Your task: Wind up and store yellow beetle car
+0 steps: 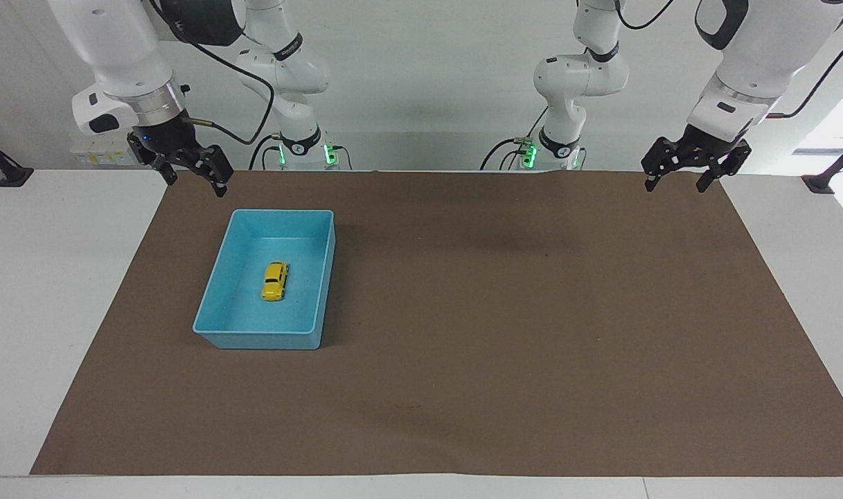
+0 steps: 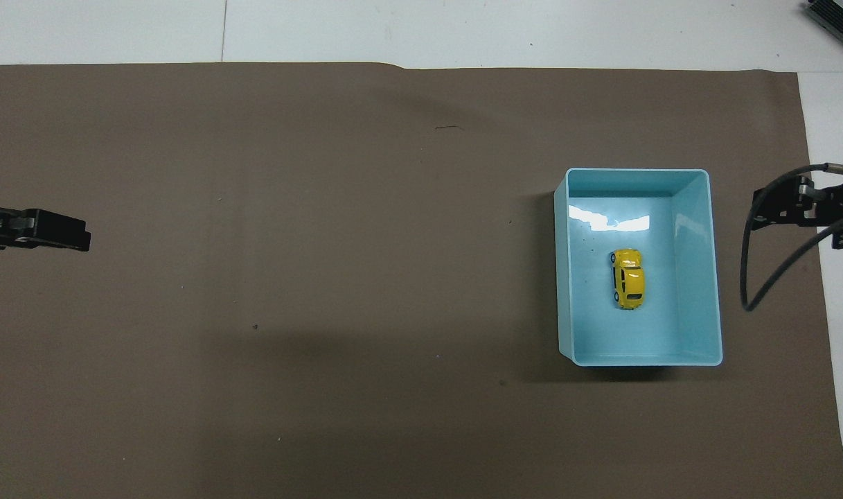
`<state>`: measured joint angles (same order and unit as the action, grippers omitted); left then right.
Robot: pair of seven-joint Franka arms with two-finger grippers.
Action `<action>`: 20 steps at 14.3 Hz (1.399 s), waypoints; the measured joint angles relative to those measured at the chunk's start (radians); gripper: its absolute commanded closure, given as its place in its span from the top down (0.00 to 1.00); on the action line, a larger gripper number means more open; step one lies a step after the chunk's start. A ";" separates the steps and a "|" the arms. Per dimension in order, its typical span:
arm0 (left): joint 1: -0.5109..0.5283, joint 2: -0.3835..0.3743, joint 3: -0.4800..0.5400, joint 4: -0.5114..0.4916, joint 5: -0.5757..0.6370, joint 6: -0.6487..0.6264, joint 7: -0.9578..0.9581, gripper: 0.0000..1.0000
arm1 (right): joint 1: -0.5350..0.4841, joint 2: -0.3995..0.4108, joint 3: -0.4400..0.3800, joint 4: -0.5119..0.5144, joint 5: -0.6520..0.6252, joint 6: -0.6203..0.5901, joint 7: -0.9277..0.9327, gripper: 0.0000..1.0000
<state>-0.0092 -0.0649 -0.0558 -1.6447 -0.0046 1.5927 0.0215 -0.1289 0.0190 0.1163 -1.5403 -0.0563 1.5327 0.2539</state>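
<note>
Yellow beetle car is sitting on the floor of the blue bin, toward the right arm's end of the desk. Right end effector is hovering released, empty, over the brown mat's corner beside the bin. Left end effector is waiting released, well apart.

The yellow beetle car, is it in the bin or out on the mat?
In: the yellow beetle car sits on its wheels on the blue bin's floor.

Count: one yellow car, one blue bin, one brown mat, two grippers, left and right.
</note>
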 measured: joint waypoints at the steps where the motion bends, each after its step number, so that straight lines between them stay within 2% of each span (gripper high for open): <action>1: 0.000 0.000 0.000 0.000 0.000 0.000 0.000 1.00 | -0.001 0.000 0.000 -0.002 0.000 0.000 0.000 1.00; 5: 0.000 0.000 0.000 0.000 0.000 0.000 0.000 1.00 | 0.003 -0.003 -0.013 -0.002 0.001 -0.002 0.000 1.00; 9: 0.000 0.000 0.000 0.000 0.000 0.000 0.000 1.00 | 0.092 -0.023 -0.102 0.000 0.005 -0.010 0.000 1.00; 20: 0.000 0.000 0.001 0.000 0.000 0.000 0.000 1.00 | 0.104 -0.027 -0.107 0.000 0.050 -0.010 0.000 1.00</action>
<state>-0.0091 -0.0649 -0.0549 -1.6447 -0.0046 1.5927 0.0215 -0.0249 -0.0083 0.0093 -1.5408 -0.0062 1.5222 0.2538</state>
